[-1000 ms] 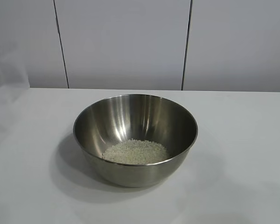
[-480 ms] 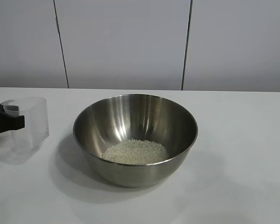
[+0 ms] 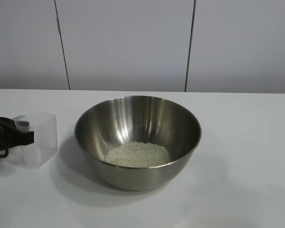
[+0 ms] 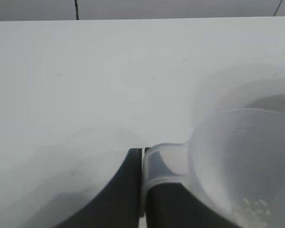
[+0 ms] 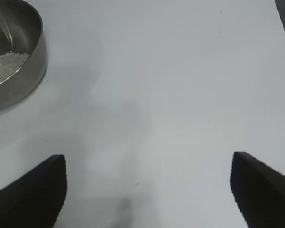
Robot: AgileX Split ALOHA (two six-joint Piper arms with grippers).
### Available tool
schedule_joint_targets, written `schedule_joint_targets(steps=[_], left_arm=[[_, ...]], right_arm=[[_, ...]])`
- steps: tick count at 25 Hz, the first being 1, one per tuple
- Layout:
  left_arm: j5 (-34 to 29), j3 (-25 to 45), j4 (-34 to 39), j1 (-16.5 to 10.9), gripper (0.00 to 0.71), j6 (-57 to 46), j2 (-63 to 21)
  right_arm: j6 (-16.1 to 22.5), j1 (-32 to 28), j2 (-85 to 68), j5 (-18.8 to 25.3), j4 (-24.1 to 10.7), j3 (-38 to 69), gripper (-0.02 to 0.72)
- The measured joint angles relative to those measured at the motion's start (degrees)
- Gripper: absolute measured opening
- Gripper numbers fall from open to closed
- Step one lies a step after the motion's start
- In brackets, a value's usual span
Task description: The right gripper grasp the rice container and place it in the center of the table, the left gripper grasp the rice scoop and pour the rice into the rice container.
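Exterior view: the rice container (image 3: 137, 141) sits mid-worktop (image 3: 237, 161), mouth up, the rice (image 3: 138, 154) heaped in its bottom. At its 9 o'clock, just apart, the rice scoop (image 3: 38, 137) stands upright, handle tab pointing to 9 o'clock into the left hand (image 3: 12, 137), clamped on it.

Left wrist view: a few grains cling inside the scoop (image 4: 237, 161); both fingers (image 4: 128, 190) pinch the tab.

Right wrist view: the right hand (image 5: 147, 190) hangs over bare worktop, fingers wide apart, the container's rim (image 5: 19, 57) well off
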State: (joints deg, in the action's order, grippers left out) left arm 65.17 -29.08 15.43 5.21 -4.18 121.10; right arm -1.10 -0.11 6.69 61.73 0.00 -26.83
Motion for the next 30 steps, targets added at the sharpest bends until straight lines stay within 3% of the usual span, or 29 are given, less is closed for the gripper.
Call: schedule_joint_targets(steps=[2, 8, 11, 21, 28, 30], left_arm=[[0.0, 0.0, 1.8, 0.0, 0.105, 0.0, 0.1], [0.4, 0.3, 3.2, 0.0, 0.396, 0.0, 0.1], [0.6, 2.2, 3.2, 0.0, 0.472, 0.0, 0.1], [0.8, 11.3, 2.2, 0.0, 0.542, 0.0, -4.0], [0.2, 16.1, 1.2, 0.0, 0.543, 0.0, -16.5], [-4.6, 16.1, 0.9, 0.0, 0.543, 0.0, -21.8]], right_arm=[[0.0, 0.0, 0.0, 0.0, 0.0, 0.0, 0.639], [0.0, 0.0, 0.0, 0.0, 0.0, 0.0, 0.639], [0.0, 0.0, 0.0, 0.0, 0.0, 0.0, 0.639], [0.0, 0.0, 0.0, -0.1, 0.0, 0.0, 0.639], [0.0, 0.0, 0.0, -0.1, 0.0, 0.0, 0.639], [0.0, 0.0, 0.0, -0.1, 0.0, 0.0, 0.639]])
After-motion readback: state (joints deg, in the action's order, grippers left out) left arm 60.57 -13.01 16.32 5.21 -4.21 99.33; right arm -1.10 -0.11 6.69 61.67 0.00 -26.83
